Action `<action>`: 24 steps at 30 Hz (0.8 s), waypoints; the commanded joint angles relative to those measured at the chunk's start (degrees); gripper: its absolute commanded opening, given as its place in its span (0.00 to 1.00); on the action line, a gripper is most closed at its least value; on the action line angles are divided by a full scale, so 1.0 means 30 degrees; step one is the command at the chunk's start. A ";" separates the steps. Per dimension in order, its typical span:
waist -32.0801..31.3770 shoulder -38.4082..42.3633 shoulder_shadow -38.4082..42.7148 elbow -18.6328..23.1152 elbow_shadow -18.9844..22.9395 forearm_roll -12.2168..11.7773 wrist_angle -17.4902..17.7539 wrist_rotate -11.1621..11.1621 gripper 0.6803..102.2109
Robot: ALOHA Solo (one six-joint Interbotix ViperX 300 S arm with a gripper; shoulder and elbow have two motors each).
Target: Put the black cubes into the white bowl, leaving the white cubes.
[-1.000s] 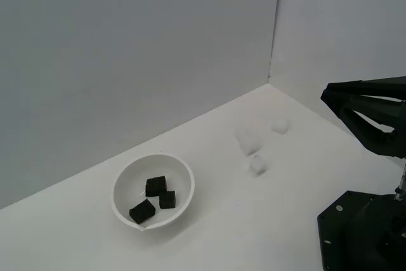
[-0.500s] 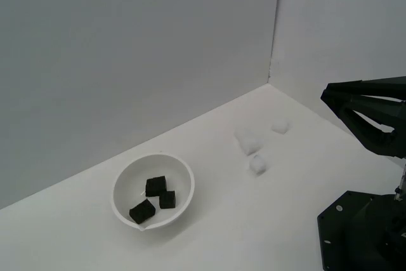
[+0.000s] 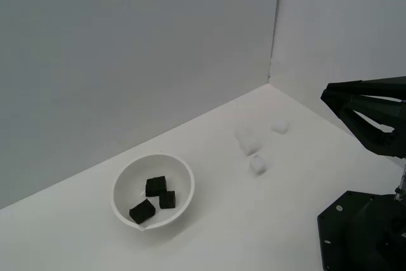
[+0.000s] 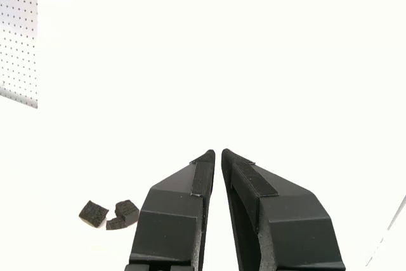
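**Three black cubes in the bowl, white cubes loose on the worktop, end effector empty**

End effector (image 4: 217, 153): black, two tapered fingers. In the wrist view the tips stand nearly together with only a thin slit between them, and nothing is held there. In the exterior view it sits raised above the worktop at the exterior view's right edge (image 3: 330, 96), well apart from the bowl and clear of every cube.

White bowl (image 3: 185, 172): round, glossy and deep, standing upright on the worktop (image 3: 254, 220). Taken as the landmark for all entries below.

Black cubes (image 3: 155, 186): three, matte, all lying inside the bowl on its floor. Two are close together near the middle, touching or almost so; the third lies just beside them, toward the bowl's near rim. The wrist view shows dark cube shapes (image 4: 94, 213) grouped against an overexposed white field; the bowl's outline cannot be made out there.

White cubes (image 3: 257, 164): three can be distinguished, all outside the bowl, on the worktop toward the exterior view's right of it. The nearest to the bowl is the clearest. A second (image 3: 248, 141) lies beyond it, and a third (image 3: 280, 126) farther still, closest to the corner of the backdrop walls. They are pale against the white surface, so their edges are faint, and a further one cannot be ruled in or out.
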 commanded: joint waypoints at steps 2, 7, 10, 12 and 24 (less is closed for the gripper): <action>0.0234 0.0322 0.0352 0.0029 -0.0059 -0.0059 -0.0176 0.0322 0.00; 0.0234 0.0322 0.0322 0.0117 0.0000 0.0557 -0.0703 0.0322 0.00; 0.0234 0.0322 0.0352 0.0146 0.0059 0.0586 -0.0820 0.0322 0.00; 0.0234 0.0322 0.0352 0.0146 0.0059 0.0586 -0.0820 0.0322 0.00; 0.0234 0.0322 0.0352 0.0146 0.0059 0.0586 -0.0791 0.0322 0.01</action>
